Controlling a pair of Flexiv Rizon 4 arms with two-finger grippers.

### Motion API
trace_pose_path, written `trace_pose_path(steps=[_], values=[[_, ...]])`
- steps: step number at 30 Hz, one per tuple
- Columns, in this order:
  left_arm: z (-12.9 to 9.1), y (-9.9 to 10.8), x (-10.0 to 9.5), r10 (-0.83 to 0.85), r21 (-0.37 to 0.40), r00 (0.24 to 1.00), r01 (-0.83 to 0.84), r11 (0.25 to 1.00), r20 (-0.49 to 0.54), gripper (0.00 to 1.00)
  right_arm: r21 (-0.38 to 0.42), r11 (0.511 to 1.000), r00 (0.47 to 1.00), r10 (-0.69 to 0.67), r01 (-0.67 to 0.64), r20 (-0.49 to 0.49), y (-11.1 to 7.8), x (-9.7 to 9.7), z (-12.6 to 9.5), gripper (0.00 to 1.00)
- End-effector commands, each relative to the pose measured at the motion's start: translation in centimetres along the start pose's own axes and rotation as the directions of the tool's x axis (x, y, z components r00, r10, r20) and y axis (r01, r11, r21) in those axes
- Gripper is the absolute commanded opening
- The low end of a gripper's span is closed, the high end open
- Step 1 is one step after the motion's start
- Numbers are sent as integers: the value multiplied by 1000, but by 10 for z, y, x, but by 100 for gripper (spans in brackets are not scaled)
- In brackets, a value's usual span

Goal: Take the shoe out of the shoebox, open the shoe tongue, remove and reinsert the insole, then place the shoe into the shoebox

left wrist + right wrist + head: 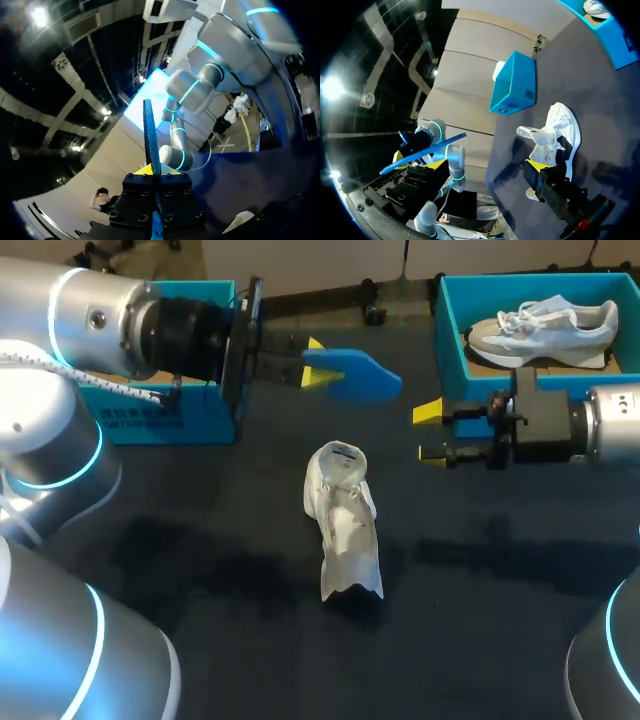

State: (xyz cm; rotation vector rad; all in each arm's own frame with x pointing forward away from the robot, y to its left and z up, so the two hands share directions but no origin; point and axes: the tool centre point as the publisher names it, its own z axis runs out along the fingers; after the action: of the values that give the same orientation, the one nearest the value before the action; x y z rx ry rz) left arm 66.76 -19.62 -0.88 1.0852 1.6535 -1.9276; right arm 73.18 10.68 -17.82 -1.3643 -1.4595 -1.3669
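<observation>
**A:** Where does everything sit?

**B:** The white shoe (345,525) lies mid-counter (480,590) with its tongue lifted and its mouth open. The blue insole (360,378) is out of it. My left hand (316,362) is clamped on one end and holds it in the air beyond the shoe, with the rest sticking out free. My right hand (430,434) is open and empty, just in front of the right shoebox (450,330), which holds a second sneaker (545,325).

**A:** How will it handle?

**B:** The insole looks like thin, light foam, so I'd expect the free end to flex or buckle if pushed. I'd feed that end into the mouth first and slide it towards the toe. The shoe looks soft and light and will probably skid on the counter, so the right hand should pin it at the heel collar or hold the tongue back.

**A:** Is there room to move?

**B:** There is open counter all round the shoe. The tight spots are the right shoebox wall beside the right hand and the left shoebox (170,420) under the left arm.
</observation>
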Motion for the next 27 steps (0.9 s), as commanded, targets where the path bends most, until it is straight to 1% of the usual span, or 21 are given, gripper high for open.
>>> trace_pose_path(steps=[1, 5, 7, 8, 11, 13, 15, 22, 27], values=[[-5, 7, 18, 107, -9, 994, -106, 994, 39, 0, -3, 1000, 1000, 0, 0, 2, -1, 0, 1, 100], [-11, 17, 29, 192, -62, 981, -191, 980, 28, 0, -3, 1000, 1000, 0, 0, 2, -1, 0, 1, 100], [-14, 22, 34, 267, -77, 964, -266, 961, 6, 0, -3, 1000, 1000, 0, 0, 2, -1, 0, 1, 100], [-15, 27, 40, 341, -97, 940, -342, 935, -25, 0, -3, 1000, 1000, 0, 0, 2, -1, 0, 1, 100], [-17, 37, 52, 457, -118, 887, -462, 879, -74, 0, -3, 1000, 1000, 0, 0, 2, -1, 0, 1, 100], [-17, 42, 57, 504, -122, 860, -511, 851, -82, 0, -3, 1000, 1000, 0, 0, 2, -1, 0, 1, 100], [-17, 48, 63, 583, -123, 806, -592, 797, -100, 0, -3, 1000, 1000, 0, 0, 2, -1, 0, 1, 100], [-18, 63, 74, 712, -147, 693, -720, 678, -114, 0, -3, 1000, 1000, 0, 0, 2, -1, 0, 1, 100], [-16, 73, 80, 730, -174, 670, -742, 648, -139, 0, -3, 1000, 1000, 0, 0, 2, -1, 0, 1, 100]])
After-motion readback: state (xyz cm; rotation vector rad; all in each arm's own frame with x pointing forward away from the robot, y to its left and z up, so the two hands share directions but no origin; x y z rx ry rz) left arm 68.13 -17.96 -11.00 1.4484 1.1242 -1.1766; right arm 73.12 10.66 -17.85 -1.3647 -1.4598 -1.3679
